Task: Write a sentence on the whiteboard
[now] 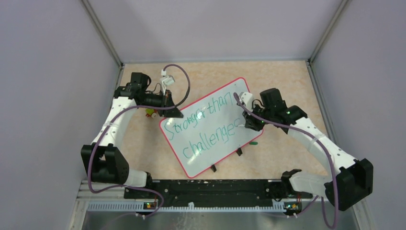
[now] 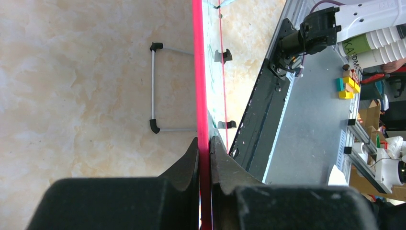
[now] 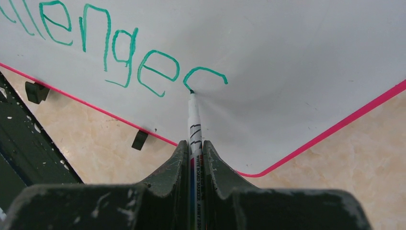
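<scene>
We find the whiteboard [image 1: 215, 155] propped up at a slant, askew at mid-desk. The left gripper [image 2: 204, 140] pinches its red rim on the far edge, near the board's left corner. The right gripper [image 3: 192, 143] clamps a marker [image 3: 193, 117]. Its tip touches the sentence [image 1: 210, 138] at the last green letter (only half formed), near the board's right corner.

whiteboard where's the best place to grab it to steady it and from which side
Take the whiteboard by its thin red-pink rim near the far-left corner, coming edge-on from outside with jaws across its thickness, as the left gripper does. It is a thin flat sheet, and that spot is clear of the sentence and the marker in the right gripper.
</scene>
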